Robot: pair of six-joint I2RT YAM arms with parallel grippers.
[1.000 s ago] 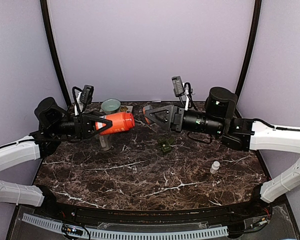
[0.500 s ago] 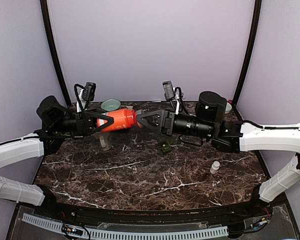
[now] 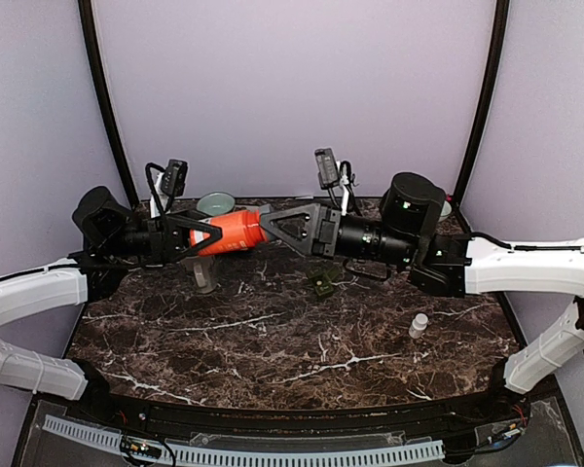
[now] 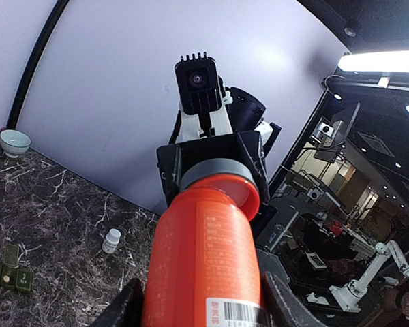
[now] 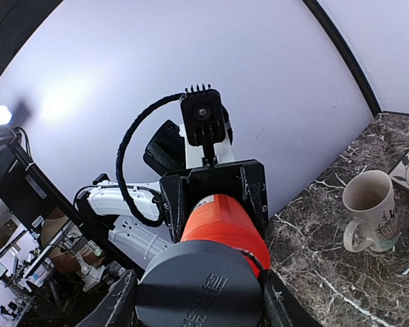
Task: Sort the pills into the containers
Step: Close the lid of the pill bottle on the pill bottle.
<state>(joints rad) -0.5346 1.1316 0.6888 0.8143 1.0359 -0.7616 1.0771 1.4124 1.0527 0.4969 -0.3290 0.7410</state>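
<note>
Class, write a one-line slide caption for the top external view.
Left gripper holds an orange bottle above the table; right gripper holds its grey cap.

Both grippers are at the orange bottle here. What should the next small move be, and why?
Probably line the grey cap up with the bottle's mouth, then press it on. The left gripper holds the orange bottle level above the table, and the right fingers hold the loose cap.
</note>
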